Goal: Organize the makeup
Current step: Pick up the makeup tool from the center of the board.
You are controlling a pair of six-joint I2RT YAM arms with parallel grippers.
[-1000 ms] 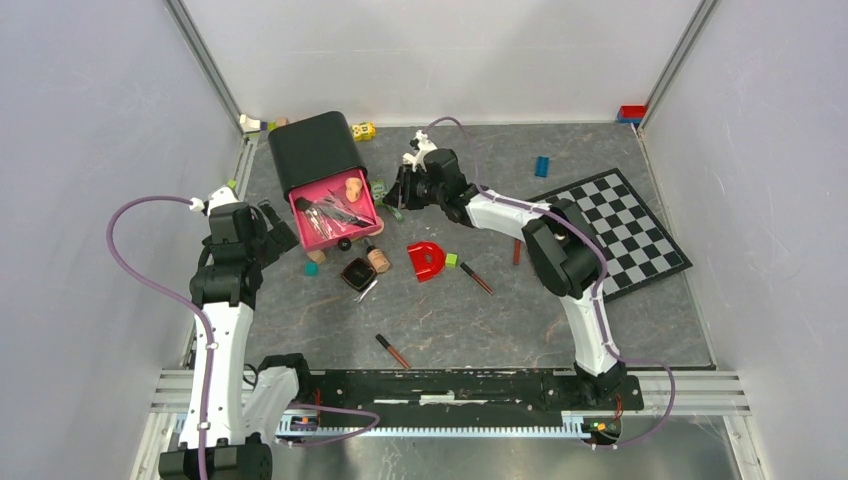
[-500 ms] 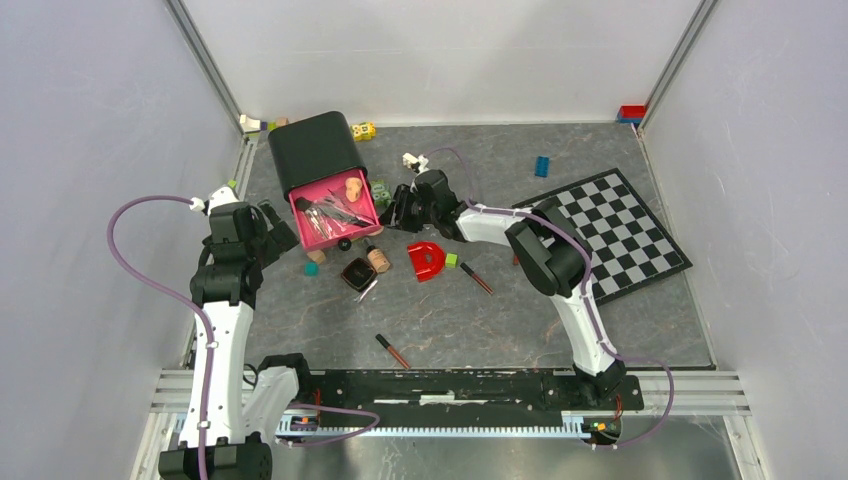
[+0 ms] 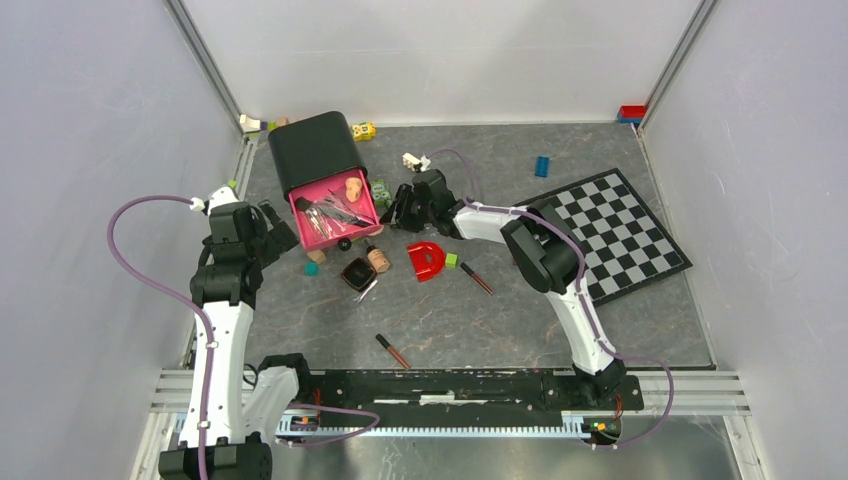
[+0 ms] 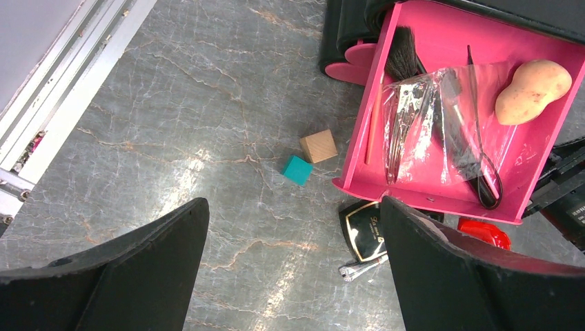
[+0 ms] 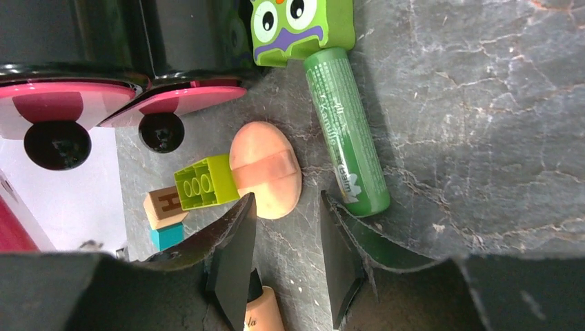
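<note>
My right gripper [image 5: 286,200] is open, low over the table just right of the pink drawer [image 3: 335,215]. A peach sponge [image 5: 265,165] lies flat at its fingertips, its near edge showing between them, not gripped. A green tube [image 5: 345,131] lies beside the right finger, and a beige black-capped bottle [image 5: 268,310] shows under the left finger. The drawer [image 4: 531,162] holds a brush, a plastic bag, a black wand [image 4: 483,158] and another peach sponge [image 4: 532,83]. A black compact [image 4: 364,227] lies before the drawer. My left gripper [image 4: 293,203] is open and empty, hovering left of the drawer.
Slim dark-red tubes [image 3: 477,278] [image 3: 393,350] lie on the table, with a red D-shaped piece [image 3: 427,260] between them and the drawer. A green monster toy [image 5: 303,27], a lime brick [image 5: 203,181], wooden and teal cubes [image 4: 319,146] crowd the drawer. A chessboard [image 3: 615,230] lies right.
My right gripper has come forward and down beside the drawer's right side, its jaws a little wider. The left arm has not moved.
</note>
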